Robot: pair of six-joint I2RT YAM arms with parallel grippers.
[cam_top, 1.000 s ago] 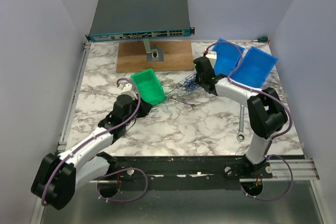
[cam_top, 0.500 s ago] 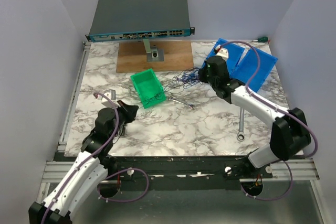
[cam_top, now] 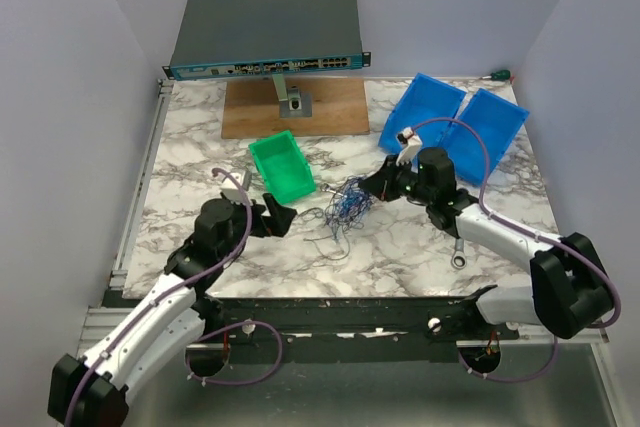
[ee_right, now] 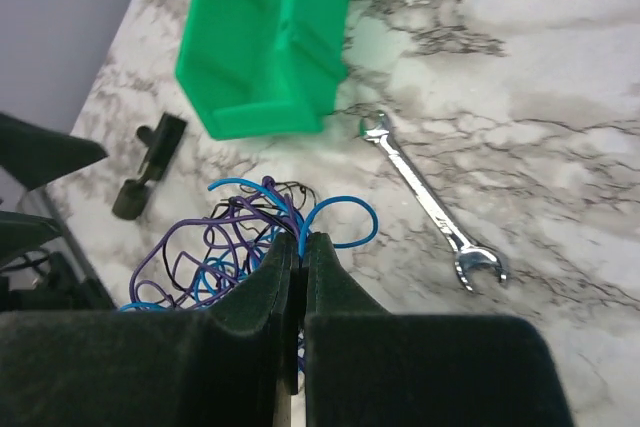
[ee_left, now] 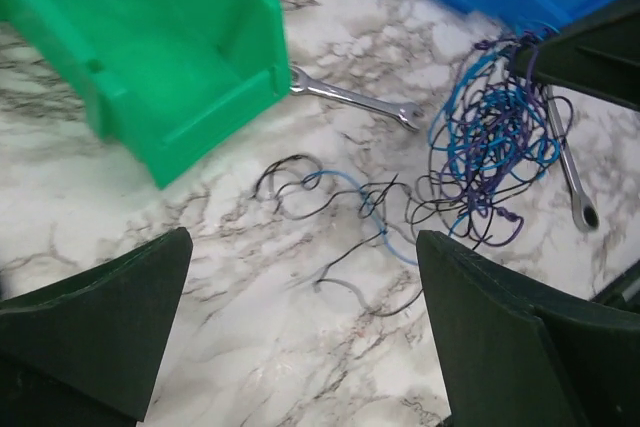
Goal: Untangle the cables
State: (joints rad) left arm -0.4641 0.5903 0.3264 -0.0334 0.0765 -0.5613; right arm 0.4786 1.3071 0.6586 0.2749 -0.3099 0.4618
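Observation:
The cables [cam_top: 349, 205] are a tangle of thin blue, purple and black wires hanging from my right gripper [cam_top: 374, 188], which is shut on them near the table's middle. In the right wrist view the fingertips [ee_right: 303, 247] pinch a blue loop, with the tangle [ee_right: 215, 242] spilling left of them. A few loose black and pale blue strands [ee_left: 340, 209] lie on the marble, still joined to the tangle [ee_left: 495, 137]. My left gripper [cam_top: 276, 217] stands open just left of those strands; between its fingers [ee_left: 300, 347] loose strands show on the marble below.
A green bin [cam_top: 281, 167] sits left of the tangle and two blue bins [cam_top: 455, 119] behind the right arm. A small wrench [ee_left: 355, 99] lies by the green bin, a longer wrench [cam_top: 458, 245] at the right. A network switch [cam_top: 265, 32] and wooden board [cam_top: 290, 107] stand at the back.
My left gripper has opened and moved right toward the loose strands. My right gripper has drawn the tangle away from the green bin toward the table's middle and front.

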